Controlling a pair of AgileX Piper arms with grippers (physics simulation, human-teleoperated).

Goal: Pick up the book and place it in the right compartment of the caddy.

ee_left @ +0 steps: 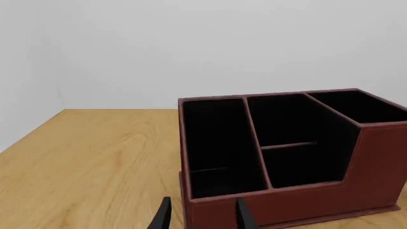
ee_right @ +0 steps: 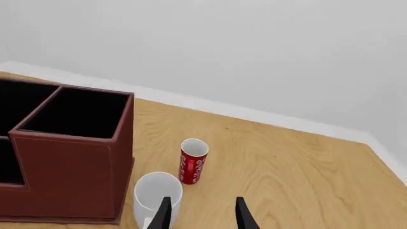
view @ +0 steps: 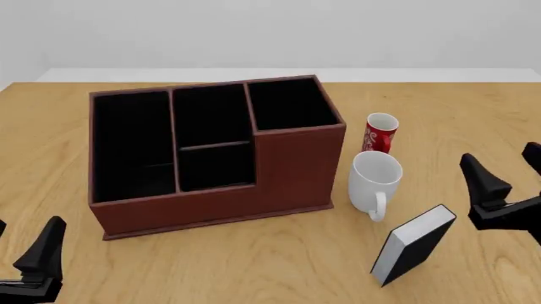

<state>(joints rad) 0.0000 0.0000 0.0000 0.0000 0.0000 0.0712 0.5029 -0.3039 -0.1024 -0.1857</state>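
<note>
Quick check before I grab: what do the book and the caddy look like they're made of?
Book: apparently hardback, matte black covers around white page edges, likely board and paper. Caddy: reddish-brown, leather-look outside with a faint sheen, matte black lining; could equally be faux leather.

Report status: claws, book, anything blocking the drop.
Both claws, left claw and right claw, open, empty. Book on table, untouched, by right claw. White mug stands between book and caddy, red mug behind the white one.

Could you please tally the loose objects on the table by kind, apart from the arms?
Caddy: 1
White mug: 1
Red mug: 1
Book: 1
Total: 4
</note>
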